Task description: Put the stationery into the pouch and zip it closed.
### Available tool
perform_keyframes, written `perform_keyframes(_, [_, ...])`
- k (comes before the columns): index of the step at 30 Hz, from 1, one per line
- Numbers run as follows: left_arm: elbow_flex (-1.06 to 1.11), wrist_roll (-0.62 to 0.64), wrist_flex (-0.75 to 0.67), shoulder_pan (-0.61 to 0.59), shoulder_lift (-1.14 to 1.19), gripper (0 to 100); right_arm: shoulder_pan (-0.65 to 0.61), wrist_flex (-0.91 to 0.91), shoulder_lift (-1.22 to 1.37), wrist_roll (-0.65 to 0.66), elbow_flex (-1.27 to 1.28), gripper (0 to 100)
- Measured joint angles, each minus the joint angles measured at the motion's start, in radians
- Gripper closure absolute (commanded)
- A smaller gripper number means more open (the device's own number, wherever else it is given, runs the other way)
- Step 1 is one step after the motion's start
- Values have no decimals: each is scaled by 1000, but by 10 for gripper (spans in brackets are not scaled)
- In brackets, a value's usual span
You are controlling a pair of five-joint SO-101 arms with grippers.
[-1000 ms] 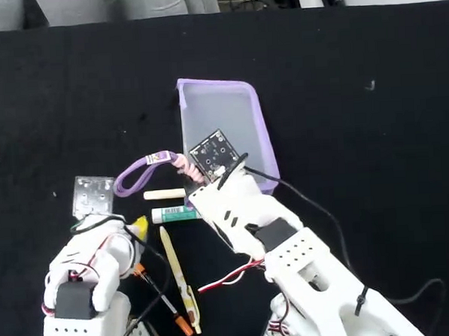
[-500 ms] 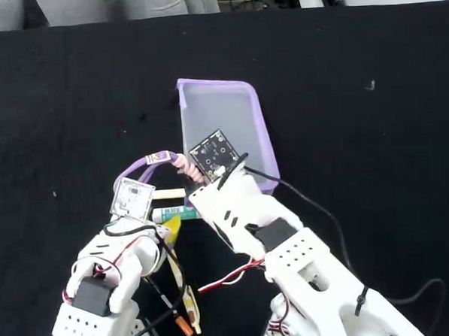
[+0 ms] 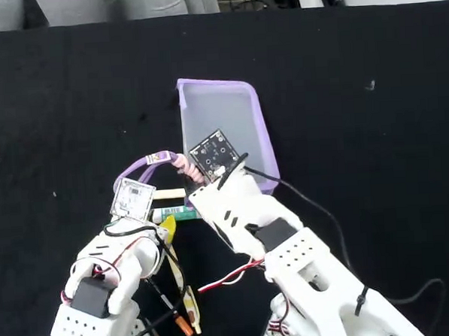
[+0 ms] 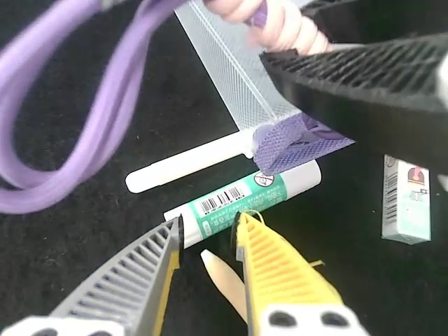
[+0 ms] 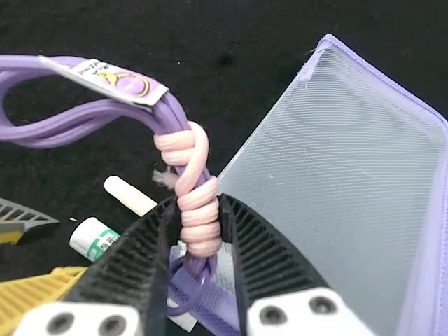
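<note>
The purple mesh pouch (image 3: 221, 123) lies flat in mid-table. My right gripper (image 3: 193, 179) (image 5: 196, 208) is shut on the pink coiled strap (image 5: 190, 183) at the pouch's near corner, where a purple loop (image 3: 134, 175) (image 5: 98, 105) trails off. A green-and-white glue stick (image 3: 174, 213) (image 4: 241, 201) lies beside a white stick (image 3: 164, 194) (image 4: 189, 162). My left gripper (image 3: 166, 225) (image 4: 208, 229) is open, its tips right at the glue stick. A cream pen (image 3: 181, 279) and an orange-tipped pen (image 3: 168, 308) lie nearer me.
A small boxed eraser (image 4: 406, 199) rests beyond the black right gripper body (image 4: 371, 70). The cream pen's tip (image 4: 224, 280) sits between my left jaws. Bare black table (image 3: 373, 130) stretches to the right and far side.
My left arm swung right from the table's left toward the glue stick, then held almost still. The right arm kept its hold on the strap.
</note>
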Motion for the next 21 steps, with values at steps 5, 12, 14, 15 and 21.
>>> perform_keyframes(5, [-25,37,38,6,3,863,0,0,0,2,0,985])
perform_keyframes(12, [60,38,-176,6,5,863,0,0,0,60,0,986])
perform_keyframes(14, [64,38,-226,5,6,862,0,0,0,60,0,986])
perform_keyframes(15, [64,38,-242,5,6,861,0,0,0,60,0,986])
perform_keyframes(21, [64,14,-299,8,5,861,0,0,0,60,0,986])
